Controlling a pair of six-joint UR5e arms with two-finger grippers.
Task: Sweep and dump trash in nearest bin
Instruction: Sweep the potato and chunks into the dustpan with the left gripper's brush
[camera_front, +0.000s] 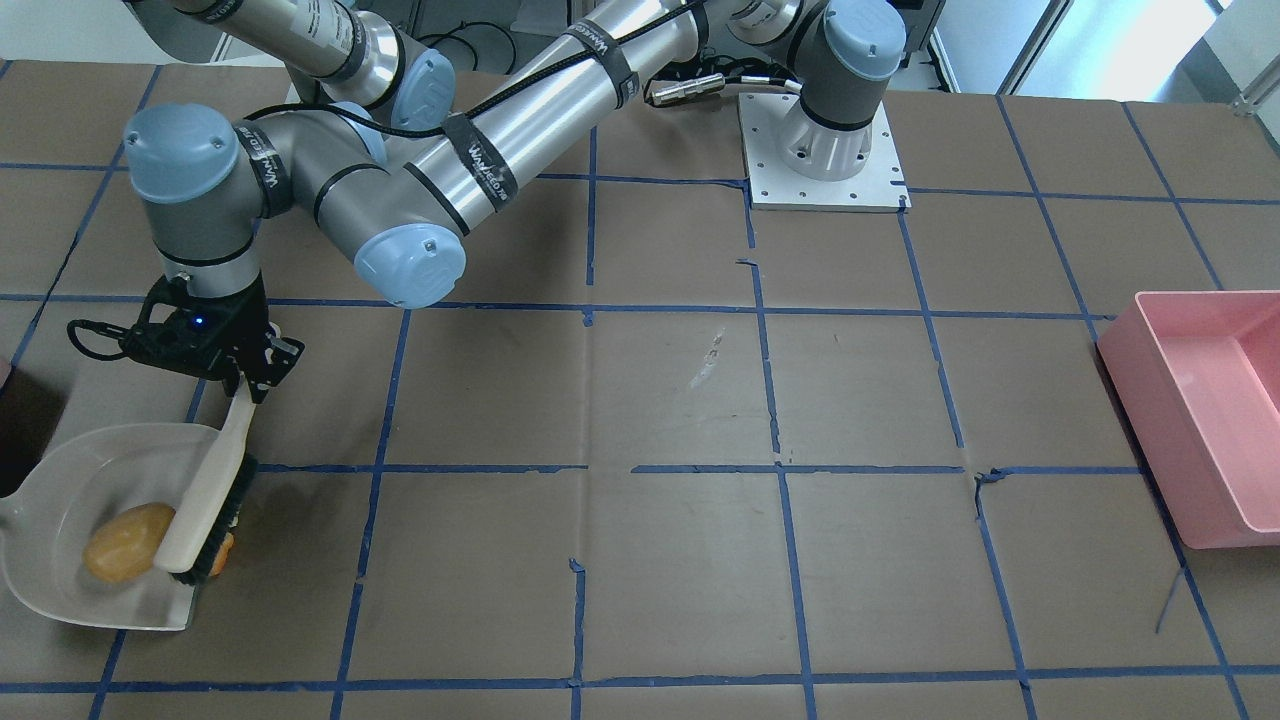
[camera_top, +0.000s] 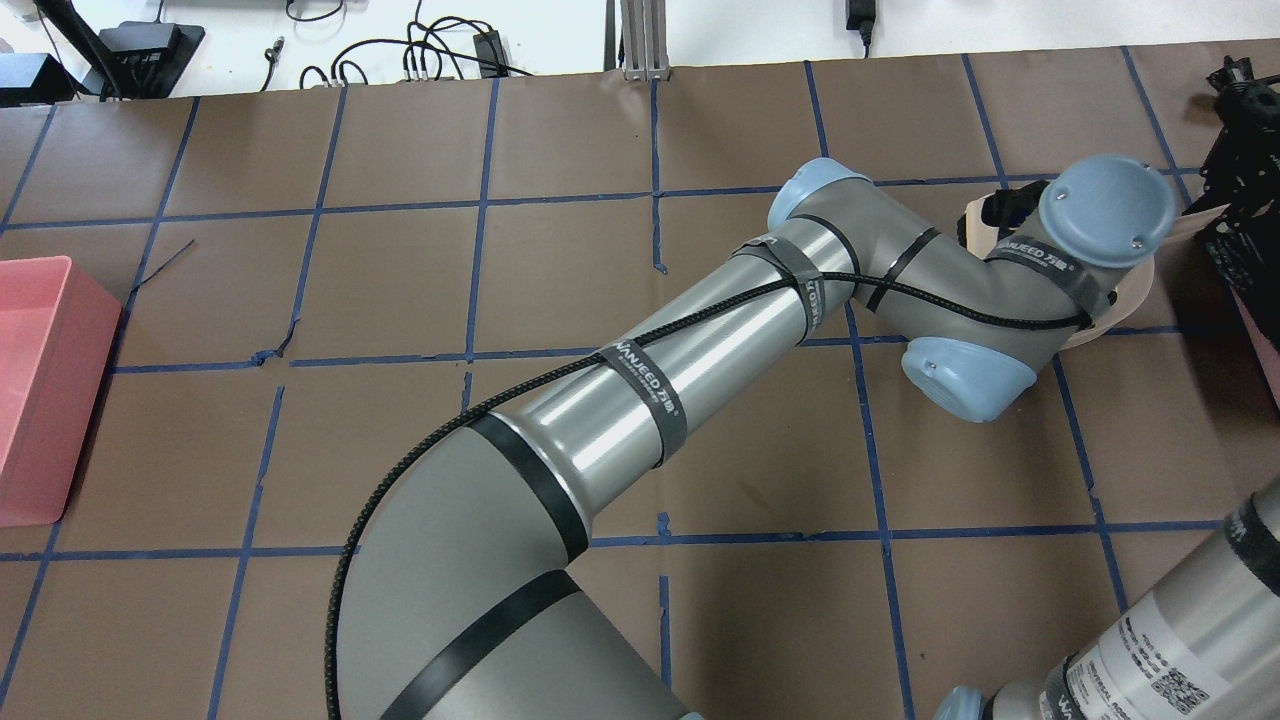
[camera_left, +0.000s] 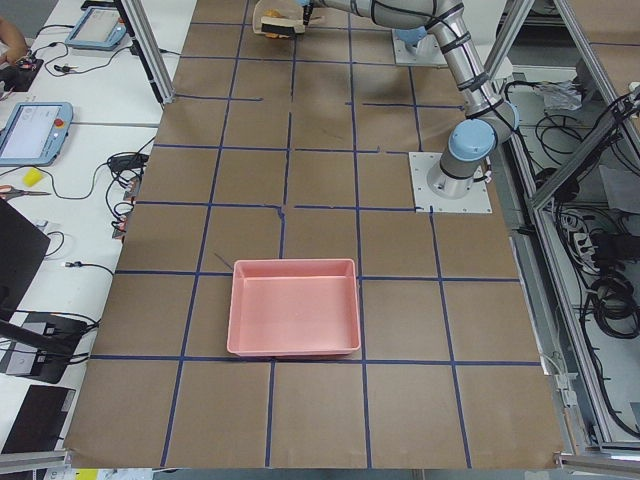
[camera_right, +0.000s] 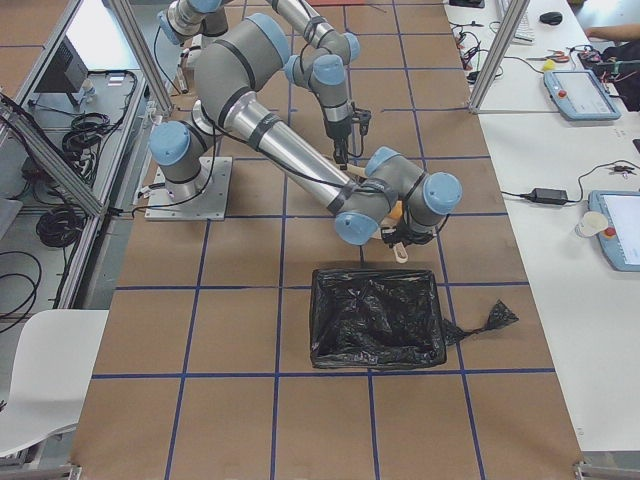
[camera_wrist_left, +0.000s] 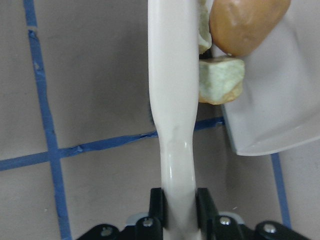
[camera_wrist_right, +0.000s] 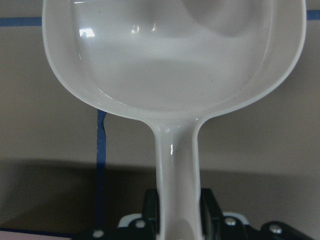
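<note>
My left gripper (camera_front: 246, 386) is shut on the white handle of a brush (camera_front: 205, 505), also in the left wrist view (camera_wrist_left: 172, 100), with black bristles at the lip of a white dustpan (camera_front: 70, 480). An orange-brown lump (camera_front: 125, 542) lies in the pan. The left wrist view shows that lump (camera_wrist_left: 245, 22), one pale green chunk (camera_wrist_left: 220, 80) on the pan's lip and another (camera_wrist_left: 203, 35) half hidden behind the handle. My right gripper (camera_wrist_right: 177, 200) is shut on the dustpan's handle (camera_wrist_right: 177, 150). The pan's handle is raised off the table.
A bin lined with a black bag (camera_right: 378, 318) stands close beside the dustpan. A pink bin (camera_front: 1200, 420) stands at the far end of the table on my left side. My left arm (camera_top: 700, 340) reaches across the table.
</note>
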